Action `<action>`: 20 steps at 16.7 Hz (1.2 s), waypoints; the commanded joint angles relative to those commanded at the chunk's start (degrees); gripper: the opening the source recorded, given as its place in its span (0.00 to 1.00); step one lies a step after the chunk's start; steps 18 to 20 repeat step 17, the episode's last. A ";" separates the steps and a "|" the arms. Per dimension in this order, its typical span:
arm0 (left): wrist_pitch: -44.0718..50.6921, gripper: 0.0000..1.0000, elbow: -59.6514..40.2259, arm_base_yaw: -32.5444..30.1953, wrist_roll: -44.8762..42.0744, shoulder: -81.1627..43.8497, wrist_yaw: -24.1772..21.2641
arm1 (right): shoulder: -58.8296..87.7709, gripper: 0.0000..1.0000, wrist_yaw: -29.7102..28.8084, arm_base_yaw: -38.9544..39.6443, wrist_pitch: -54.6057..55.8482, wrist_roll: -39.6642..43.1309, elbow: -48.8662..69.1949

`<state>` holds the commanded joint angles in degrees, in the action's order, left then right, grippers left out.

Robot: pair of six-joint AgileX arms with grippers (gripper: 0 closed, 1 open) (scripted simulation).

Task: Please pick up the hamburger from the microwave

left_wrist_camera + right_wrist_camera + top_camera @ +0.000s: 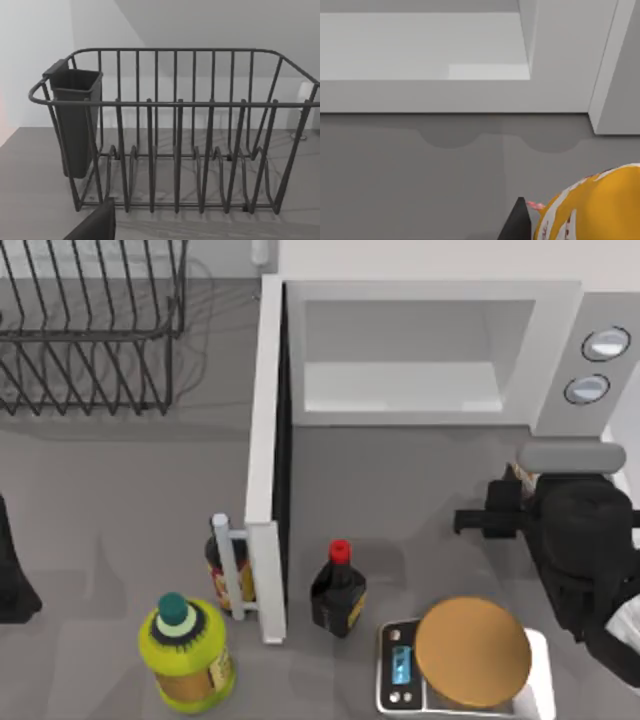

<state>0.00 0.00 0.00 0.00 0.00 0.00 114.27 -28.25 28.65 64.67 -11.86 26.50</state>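
Grey table (130, 490), hamburger (595, 207) in right gripper (520, 485)

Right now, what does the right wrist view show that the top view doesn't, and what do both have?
Right wrist view alone: the hamburger up close, orange-yellow with white patches, outside the cavity, with a dark fingertip beside it.

Top view alone: the black wire rack, the scale, three bottles by the open door, the two dials, the right gripper.

Both: the microwave with its empty pale cavity, and the grey table before it.
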 joint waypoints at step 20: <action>0.00 1.00 0.00 0.00 0.00 0.00 0.00 | 0.00 1.00 0.00 0.00 0.00 0.00 0.00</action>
